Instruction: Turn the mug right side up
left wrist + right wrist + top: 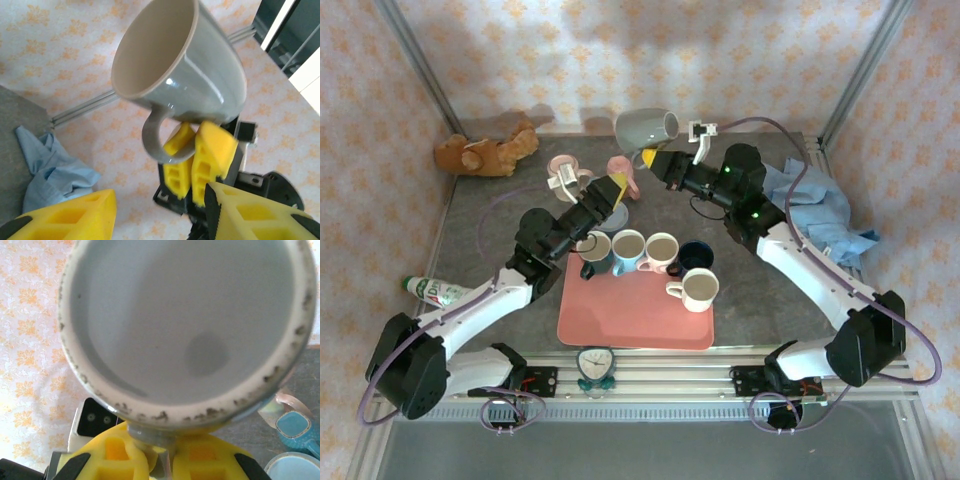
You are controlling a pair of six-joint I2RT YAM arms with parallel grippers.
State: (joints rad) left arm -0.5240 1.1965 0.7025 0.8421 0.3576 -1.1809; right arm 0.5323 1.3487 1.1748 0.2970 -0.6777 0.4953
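Right end effector [652, 157], clamped on empty mug [645, 125]

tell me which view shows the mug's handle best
Left wrist: the whole handle loop shows, pinched by the right fingers. Right wrist catches a stub between them; top external has the mug small, handle unclear.

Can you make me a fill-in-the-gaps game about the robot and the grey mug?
1. The right gripper holds the grey mug up in the air by its ____.
2. The teddy bear lies in the back ____ corner of the table.
3. The crumpled cloth near the right arm is coloured ____.

Missing words: handle; left; blue.
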